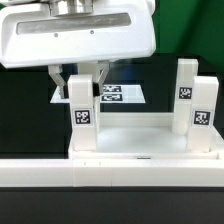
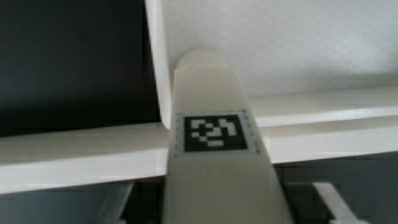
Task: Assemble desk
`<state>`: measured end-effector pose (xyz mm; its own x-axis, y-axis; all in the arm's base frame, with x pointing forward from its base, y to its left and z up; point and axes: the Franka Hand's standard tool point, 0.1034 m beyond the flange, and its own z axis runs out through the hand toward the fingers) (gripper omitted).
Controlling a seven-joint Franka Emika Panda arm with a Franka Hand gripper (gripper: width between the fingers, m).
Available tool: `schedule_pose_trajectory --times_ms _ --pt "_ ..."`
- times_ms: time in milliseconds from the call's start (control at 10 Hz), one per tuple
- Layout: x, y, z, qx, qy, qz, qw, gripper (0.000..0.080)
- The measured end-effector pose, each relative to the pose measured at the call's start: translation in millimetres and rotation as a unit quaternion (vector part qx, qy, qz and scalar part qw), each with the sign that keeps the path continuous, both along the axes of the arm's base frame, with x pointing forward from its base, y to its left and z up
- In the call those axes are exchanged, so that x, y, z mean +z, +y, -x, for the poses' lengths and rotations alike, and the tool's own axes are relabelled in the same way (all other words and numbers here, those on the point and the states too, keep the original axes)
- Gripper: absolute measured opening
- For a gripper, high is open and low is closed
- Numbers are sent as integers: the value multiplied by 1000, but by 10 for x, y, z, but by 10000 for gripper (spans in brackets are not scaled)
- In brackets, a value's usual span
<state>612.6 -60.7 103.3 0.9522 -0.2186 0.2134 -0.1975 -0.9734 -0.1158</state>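
The tabletop (image 1: pixel 145 138) lies on the black table (image 1: pixel 25 110), just behind the long white low wall (image 1: pixel 110 185) that runs across the foreground of the exterior view. It lies with its hollow tray side facing up. Four white square-section legs stand upright in its corner sockets, each bearing a black-and-white square tag.

Leg positions, exterior view:
- Near-left leg (image 1: pixel 82 112): at the tabletop's corner on the exterior view's left. The tag faces the camera.
- Near-right leg (image 1: pixel 204 115): at the front corner on the exterior view's right.
- Far-right leg (image 1: pixel 187 85): at the rear corner on the exterior view's right, just behind the near-right leg.
- Far-left leg: at the rear corner on the exterior view's left, mostly hidden behind the near-left leg.

The gripper (image 1: pixel 79 78) hangs above the left side of the tabletop. Its fingers (image 1: pixel 60 82) stand on either side of the top of the near-left leg, closed to a narrow gap and gripping that leg.

The marker board (image 1: pixel 125 94) lies flat on the table behind the tabletop, between the left and right legs as seen from the exterior view.

In the wrist view, the gripped leg (image 2: pixel 221 140) fills the centre of the frame, with its tag visible. The white tabletop rim (image 2: pixel 329 105) lies beyond it.
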Motion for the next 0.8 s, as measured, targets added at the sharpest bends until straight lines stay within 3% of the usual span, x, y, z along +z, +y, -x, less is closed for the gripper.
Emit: schedule_pose_trajectory --times_ms 400,700,800 --pt "6 -10 -5 -181 11 -34 983 291" --pt "6 -6 -6 -199 11 -37 979 292" --pt "5 -6 -5 -187 11 -34 982 383"
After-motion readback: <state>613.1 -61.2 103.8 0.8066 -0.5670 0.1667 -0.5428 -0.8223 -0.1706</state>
